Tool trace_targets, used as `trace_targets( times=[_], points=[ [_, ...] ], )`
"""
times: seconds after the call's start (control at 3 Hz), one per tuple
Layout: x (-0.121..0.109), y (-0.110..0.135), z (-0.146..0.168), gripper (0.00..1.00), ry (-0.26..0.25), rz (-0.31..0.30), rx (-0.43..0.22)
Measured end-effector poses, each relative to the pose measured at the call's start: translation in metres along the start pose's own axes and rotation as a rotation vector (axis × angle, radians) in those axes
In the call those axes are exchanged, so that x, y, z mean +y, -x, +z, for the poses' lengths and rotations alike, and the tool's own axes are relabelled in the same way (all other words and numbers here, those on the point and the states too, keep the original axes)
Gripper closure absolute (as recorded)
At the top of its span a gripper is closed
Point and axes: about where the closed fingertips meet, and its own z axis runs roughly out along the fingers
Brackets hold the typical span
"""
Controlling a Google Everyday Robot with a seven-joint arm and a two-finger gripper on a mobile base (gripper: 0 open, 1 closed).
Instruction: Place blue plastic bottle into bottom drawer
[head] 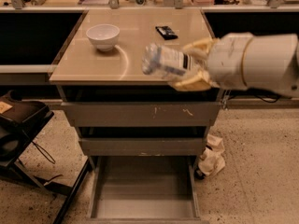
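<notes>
The jaws are clenched on the blue plastic bottle [163,62], holding it from above and from below. The gripper [190,64] hangs over the front right part of the desk [84,64], and the white arm [261,62] comes in from the desk's right side. The bottle lies sideways in the air, over the desk's front edge. Below the desk top, the bottom drawer [145,190] stands pulled out. Further back on the desk are a white bowl [103,35] and a small black packet [166,31].
</notes>
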Motion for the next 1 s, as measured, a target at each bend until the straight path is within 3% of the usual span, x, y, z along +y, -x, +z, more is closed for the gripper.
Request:
trace_targets(
  times=[0.33, 0.67, 1.0],
  points=[
    [0.039, -0.097, -0.001, 1.00, -0.062, 0.018, 0.126],
    [0.065, -0.113, 0.009, 1.00, -0.046, 0.031, 0.152],
    [0.066, -0.112, 0.010, 1.00, -0.044, 0.030, 0.152]
  ],
)
